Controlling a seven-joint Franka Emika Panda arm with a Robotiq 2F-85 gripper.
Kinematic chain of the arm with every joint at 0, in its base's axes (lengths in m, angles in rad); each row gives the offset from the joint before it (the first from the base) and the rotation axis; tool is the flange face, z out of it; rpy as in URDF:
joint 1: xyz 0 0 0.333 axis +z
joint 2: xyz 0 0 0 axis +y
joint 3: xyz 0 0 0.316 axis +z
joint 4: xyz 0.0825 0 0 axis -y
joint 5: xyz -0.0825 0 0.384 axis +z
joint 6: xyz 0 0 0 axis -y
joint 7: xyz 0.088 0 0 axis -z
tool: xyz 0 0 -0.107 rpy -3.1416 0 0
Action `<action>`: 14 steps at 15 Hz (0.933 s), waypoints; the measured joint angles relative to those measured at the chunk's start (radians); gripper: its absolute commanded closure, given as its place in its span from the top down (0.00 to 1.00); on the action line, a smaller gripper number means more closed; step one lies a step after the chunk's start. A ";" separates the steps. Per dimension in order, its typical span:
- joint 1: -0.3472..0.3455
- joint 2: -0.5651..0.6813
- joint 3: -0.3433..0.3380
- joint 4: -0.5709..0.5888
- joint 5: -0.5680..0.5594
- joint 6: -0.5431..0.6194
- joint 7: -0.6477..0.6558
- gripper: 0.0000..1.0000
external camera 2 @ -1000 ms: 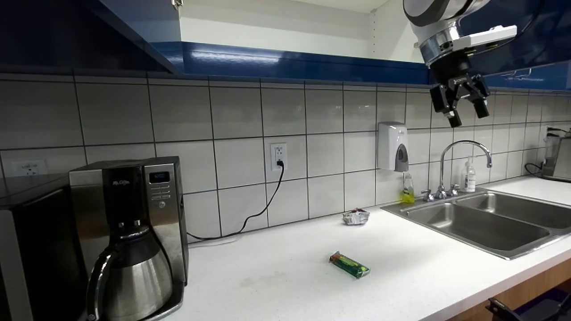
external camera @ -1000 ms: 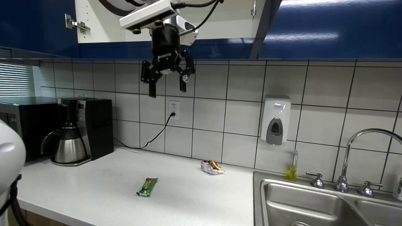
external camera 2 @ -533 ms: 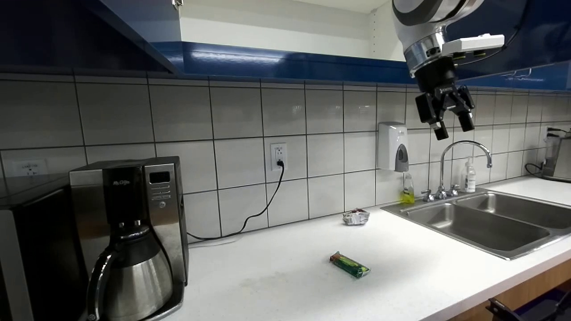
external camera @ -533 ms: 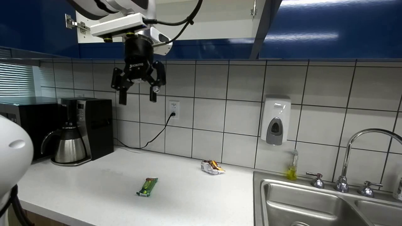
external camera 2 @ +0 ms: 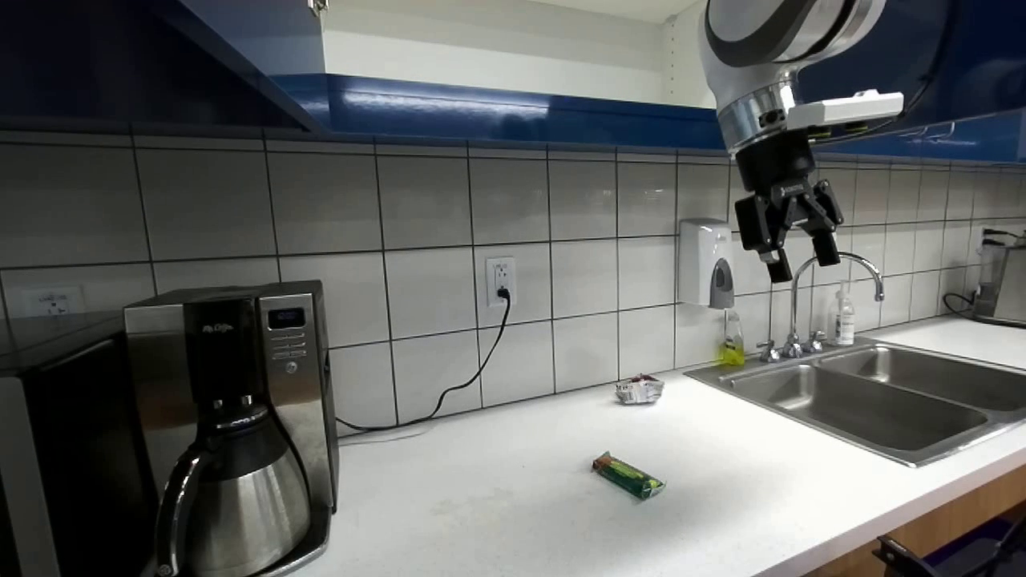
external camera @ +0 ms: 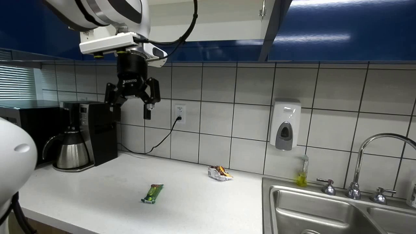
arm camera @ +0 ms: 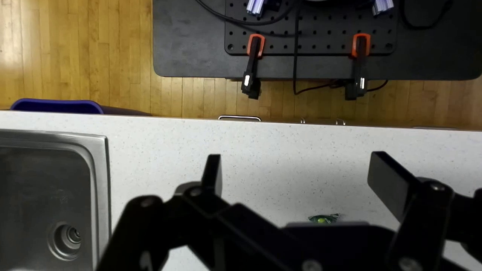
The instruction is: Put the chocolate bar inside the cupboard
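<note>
We see the gripper (external camera: 131, 114) hanging fingers-down over the counter (external camera: 198, 211), to one side of the sink (external camera: 266, 208) and well above its level, jaws wide apart. The bar (external camera: 152, 194), green-wrapped, lies flat on the counter on that same side, well apart from the sink; in the wrist view we make out only one end of it beyond the gripper's dark body. A crumpled packet (external camera: 220, 173) sits nearer the sink than the bar does, back by the tiles (external camera: 248, 123). Farther from the sink than either, we have the coffee maker (external camera: 104, 136) with its steel jug (external camera: 72, 155). The cupboard (external camera 2: 481, 112) stands open, higher than the sink and off to that side, its white inside showing in both exterior views, partly behind the arm (external camera: 107, 14). We also note the dispenser (external camera: 287, 113) on the tiles above the sink's back corner, and a bottle (external camera: 302, 178) of yellow liquid at the sink's back edge, near the tap (external camera: 353, 191).
</note>
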 measured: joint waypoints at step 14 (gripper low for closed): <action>0.000 0.165 0.012 -0.269 0.001 0.558 0.060 1.00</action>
